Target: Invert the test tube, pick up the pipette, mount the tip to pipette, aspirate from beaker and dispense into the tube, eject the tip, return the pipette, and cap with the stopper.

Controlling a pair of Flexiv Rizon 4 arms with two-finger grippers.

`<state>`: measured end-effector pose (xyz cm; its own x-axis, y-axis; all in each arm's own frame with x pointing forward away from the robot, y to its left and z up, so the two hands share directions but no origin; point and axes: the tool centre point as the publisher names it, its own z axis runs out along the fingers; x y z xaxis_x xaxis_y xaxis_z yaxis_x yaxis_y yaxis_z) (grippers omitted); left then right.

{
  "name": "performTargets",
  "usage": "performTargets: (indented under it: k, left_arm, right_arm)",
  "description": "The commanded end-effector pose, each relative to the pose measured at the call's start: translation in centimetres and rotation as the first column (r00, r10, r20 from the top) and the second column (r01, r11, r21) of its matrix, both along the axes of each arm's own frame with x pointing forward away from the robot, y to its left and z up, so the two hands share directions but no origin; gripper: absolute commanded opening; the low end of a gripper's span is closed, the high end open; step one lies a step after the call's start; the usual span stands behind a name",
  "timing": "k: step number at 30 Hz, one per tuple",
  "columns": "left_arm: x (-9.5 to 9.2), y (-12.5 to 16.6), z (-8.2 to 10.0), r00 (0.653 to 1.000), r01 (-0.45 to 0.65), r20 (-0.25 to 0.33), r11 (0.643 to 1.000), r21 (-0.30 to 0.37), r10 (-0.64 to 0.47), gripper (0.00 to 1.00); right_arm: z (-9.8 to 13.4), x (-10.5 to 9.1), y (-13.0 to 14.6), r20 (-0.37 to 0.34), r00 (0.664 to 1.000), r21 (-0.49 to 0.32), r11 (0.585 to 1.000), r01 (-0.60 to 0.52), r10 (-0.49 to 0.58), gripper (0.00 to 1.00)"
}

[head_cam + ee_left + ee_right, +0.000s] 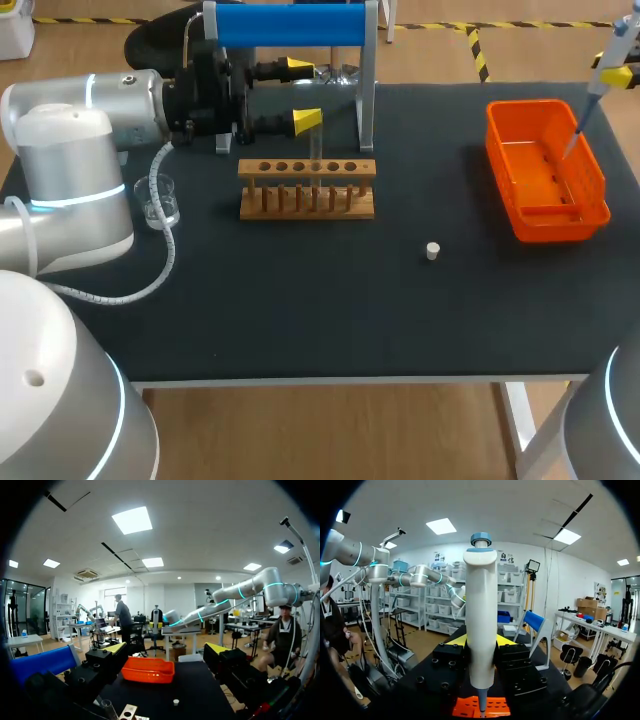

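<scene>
The left gripper (303, 95) hangs over the back part of the black table (300, 320), just behind the wooden rack (307, 190). Its two fingers are spread wide and grasp nothing. The test tube (316, 160) stands upright in one hole of the rack, close under the nearer yellow tip but not between the fingers. Behind the rack stands the pipette stand (290, 25) with its blue bar. A small clear beaker (160, 200) is on the table beside the left arm. The white stopper (432, 250) lies alone on the cloth, between the rack and the orange bin (545, 170), apart from both. The right gripper (480, 641) is raised above the far end of the bin and its fingers pinch the pipette (480, 580) from two sides, holding the white body upright. The thin lower end of the pipette points down into the bin. I cannot read any writing on these things.
</scene>
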<state>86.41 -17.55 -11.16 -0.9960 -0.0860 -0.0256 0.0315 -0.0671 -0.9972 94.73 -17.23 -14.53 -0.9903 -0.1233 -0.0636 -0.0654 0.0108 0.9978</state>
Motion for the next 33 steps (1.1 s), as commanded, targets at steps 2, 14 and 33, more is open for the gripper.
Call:
performTargets:
  k: [2, 14, 33]
  left_arm:
    - [0.0, -0.1, 0.0, 1.000, -0.002, 0.002, 1.000, -0.001, 0.002, 1.00]
    - [0.0, -0.1, 0.0, 1.000, -0.002, 0.002, 1.000, -0.001, 0.002, 1.00]
    - [2.8, -10.0, 3.9, 0.999, -0.033, -0.014, 0.998, 0.060, 0.034, 1.00]
  right_arm:
    - [0.1, -0.1, 0.0, 0.001, 1.000, -0.004, 1.000, 0.002, -0.002, 0.00]
    - [0.1, -0.1, 0.0, 0.001, 1.000, -0.004, 1.000, 0.002, -0.002, 0.00]
    - [0.1, -0.1, 0.0, 0.001, 1.000, -0.004, 1.000, 0.002, -0.002, 0.00]
